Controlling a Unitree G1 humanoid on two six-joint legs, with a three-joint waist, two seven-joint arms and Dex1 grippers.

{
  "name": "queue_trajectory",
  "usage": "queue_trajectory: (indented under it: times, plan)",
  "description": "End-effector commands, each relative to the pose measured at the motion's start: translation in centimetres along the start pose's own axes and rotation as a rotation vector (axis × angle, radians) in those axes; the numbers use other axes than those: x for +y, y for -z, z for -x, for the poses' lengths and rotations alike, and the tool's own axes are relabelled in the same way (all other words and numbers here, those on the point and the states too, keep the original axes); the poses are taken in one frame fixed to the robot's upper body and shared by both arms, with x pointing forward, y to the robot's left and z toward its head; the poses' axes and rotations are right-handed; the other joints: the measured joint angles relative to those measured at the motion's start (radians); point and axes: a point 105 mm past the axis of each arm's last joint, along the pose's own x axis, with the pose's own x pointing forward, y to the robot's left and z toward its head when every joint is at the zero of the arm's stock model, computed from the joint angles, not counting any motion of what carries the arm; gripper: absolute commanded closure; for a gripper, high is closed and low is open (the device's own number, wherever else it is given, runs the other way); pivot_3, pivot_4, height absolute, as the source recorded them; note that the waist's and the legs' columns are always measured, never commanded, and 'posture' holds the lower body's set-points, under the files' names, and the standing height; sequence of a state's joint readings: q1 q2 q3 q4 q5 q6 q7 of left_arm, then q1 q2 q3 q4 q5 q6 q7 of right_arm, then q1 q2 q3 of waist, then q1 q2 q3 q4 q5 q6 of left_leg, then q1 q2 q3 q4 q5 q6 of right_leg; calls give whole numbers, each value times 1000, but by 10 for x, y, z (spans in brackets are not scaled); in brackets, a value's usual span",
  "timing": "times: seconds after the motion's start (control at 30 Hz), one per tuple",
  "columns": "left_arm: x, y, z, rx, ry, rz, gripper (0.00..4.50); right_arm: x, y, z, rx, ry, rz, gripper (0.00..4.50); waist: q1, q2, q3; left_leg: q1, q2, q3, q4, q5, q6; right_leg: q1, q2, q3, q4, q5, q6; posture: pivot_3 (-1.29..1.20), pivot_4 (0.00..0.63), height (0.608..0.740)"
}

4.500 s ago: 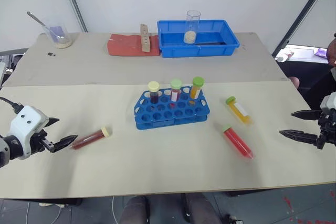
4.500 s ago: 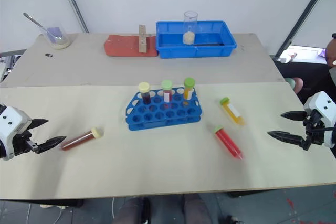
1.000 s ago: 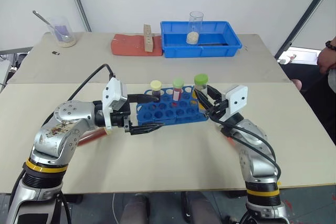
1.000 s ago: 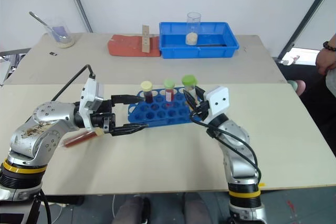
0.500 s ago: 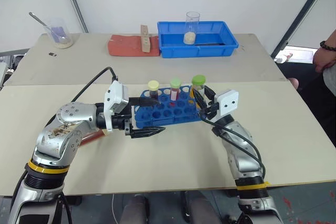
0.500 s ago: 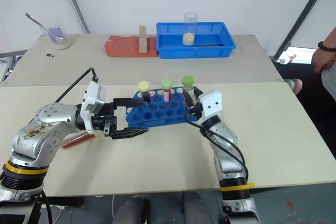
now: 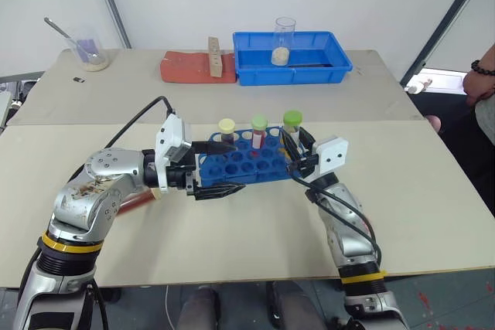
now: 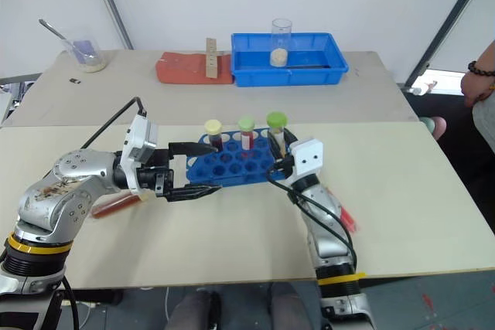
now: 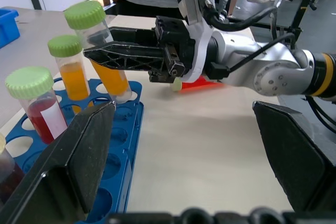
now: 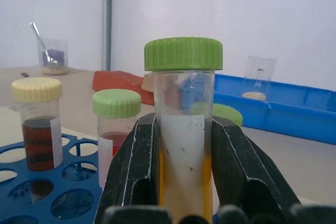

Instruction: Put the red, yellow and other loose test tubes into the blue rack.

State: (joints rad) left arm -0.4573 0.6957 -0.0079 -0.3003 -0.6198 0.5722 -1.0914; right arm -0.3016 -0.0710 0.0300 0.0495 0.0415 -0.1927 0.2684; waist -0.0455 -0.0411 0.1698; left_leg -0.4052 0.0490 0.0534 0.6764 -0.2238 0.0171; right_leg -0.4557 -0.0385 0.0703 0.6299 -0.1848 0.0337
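Right wrist view: my right claw (image 10: 181, 205) pinches the yellow tube (image 10: 184, 129) mid-barrel, upright over the blue rack (image 7: 247, 164) at its 3 o'clock edge. Light, rigid, slick plastic, I judge; grip the label. Left claw (image 7: 218, 168) gapes wide at 9 o'clock.

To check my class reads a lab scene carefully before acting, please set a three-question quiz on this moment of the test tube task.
1. True or false: the right gripper holds the tube with yellow liquid.
2. Which loose tube lies on the table on the robot's left side? A bright red; B dark red-brown tube; C yellow.
3. Not counting the held tube, how many capped tubes stand in the blue rack?
Key: 1 true; 2 B; 3 three.
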Motion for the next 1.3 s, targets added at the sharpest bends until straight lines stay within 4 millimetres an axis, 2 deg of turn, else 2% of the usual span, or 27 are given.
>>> queue_trajectory:
  times: [0.03, 0.2, 0.63, 0.83, 1.03, 1.3]
  plan:
    - [-3, -14, -3, -26, 13, -48, 0, -5, -1, 3, -4, 27, 12, 3513, 0, 0, 0, 0, 0, 0, 0, 0, 0, 0, 0, 0, 0, 0, 0, 0, 150, 740]
    - [-1, -16, -4, -27, 8, -53, 0, -5, -2, 3, -4, 34, 11, 3513, 0, 0, 0, 0, 0, 0, 0, 0, 0, 0, 0, 0, 0, 0, 0, 0, 150, 740]
    - [-2, -18, -5, -28, 6, -58, 0, 15, -2, 7, 8, -27, 55, 3513, 0, 0, 0, 0, 0, 0, 0, 0, 0, 0, 0, 0, 0, -1, 1, 0, 150, 740]
    - [-2, -19, -6, -25, 11, -60, 0, 8, 3, 9, 24, 12, 90, 3513, 0, 0, 0, 0, 0, 0, 0, 0, 0, 0, 0, 0, 0, -1, 0, 0, 150, 740]
    - [-3, -19, -7, -23, 18, -64, 0, -1, -2, 10, 14, 58, 124, 3514, 2, 0, 0, 0, 0, 0, 0, 0, 0, 0, 0, 0, 0, -1, 0, 0, 150, 740]
    - [-4, -19, -8, -25, 19, -63, 0, 7, 1, 13, 39, 44, 96, 3517, 2, 0, 0, 0, 0, -1, 0, 0, 0, 0, 0, 0, -1, -1, 0, 0, 150, 740]
